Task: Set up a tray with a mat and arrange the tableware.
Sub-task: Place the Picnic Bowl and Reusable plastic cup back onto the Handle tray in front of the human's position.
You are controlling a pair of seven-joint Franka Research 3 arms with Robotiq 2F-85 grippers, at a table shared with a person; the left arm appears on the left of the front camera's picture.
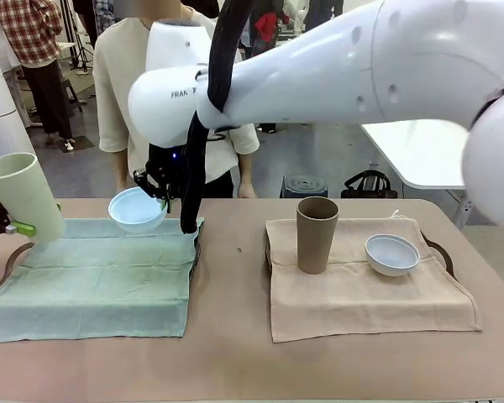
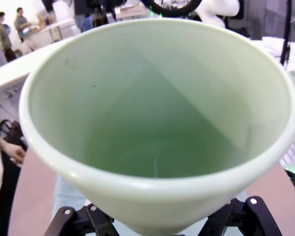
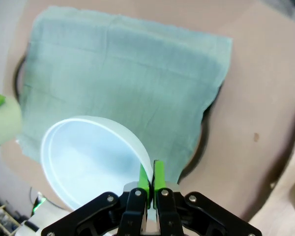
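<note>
A: Brown desk (image 1: 235, 353), a person standing at the far side, other folks further back. How far along?

B: Abt half, I'd judge. Take the green mat (image 1: 92, 273) as the marker: the set well to its right looks done, w/ a beige mat (image 1: 361, 290) on its tray, the matte brown tumbler (image 1: 317, 235) upright on it and the bluish-white bowl (image 1: 392, 254) just beside that.

A: And the green side?

B: Mat's laid over its tray, nothing set on it yet. Right hand (image 3: 151, 178) is clamped on the rim of the light blue bowl (image 1: 137, 208), held tilted over the mat's far edge. Left hand (image 1: 2, 225) grips the pale green tumbler (image 1: 23, 197) at the mat's far-left corner, leaning (fingers round its lower body, can't tell if the base touches).

A: So what's left?

B: Both pieces down on the green mat, then release.

A: Looks?

B: Tumbler's tall, handleless, flared, smooth and empty inside. Bowl's small, round, glossy, also empty.
</note>
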